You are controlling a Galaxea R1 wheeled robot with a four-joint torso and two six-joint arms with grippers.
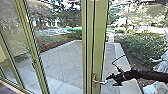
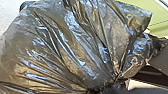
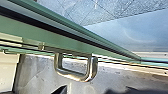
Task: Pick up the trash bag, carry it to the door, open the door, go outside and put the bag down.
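Film of the glossy, dark translucent trash bag point(image 2: 65, 47) looks thin, slippery and easily torn, the load probably light; its bunched neck point(image 2: 101, 84), best for holding, is pinched in the left gripper point(image 2: 107, 88). The black right gripper point(image 1: 110, 81) gapes near the rigid silver metal handle point(image 1: 99, 82).

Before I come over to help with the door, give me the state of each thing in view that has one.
Trash bag: bulging, creased, gathered tight at its neck.
Door handle: lever roughly level.
Door: ajar or shut, I cannot tell.
Right gripper: close by the lever's free end; whether it touches, I cannot tell.
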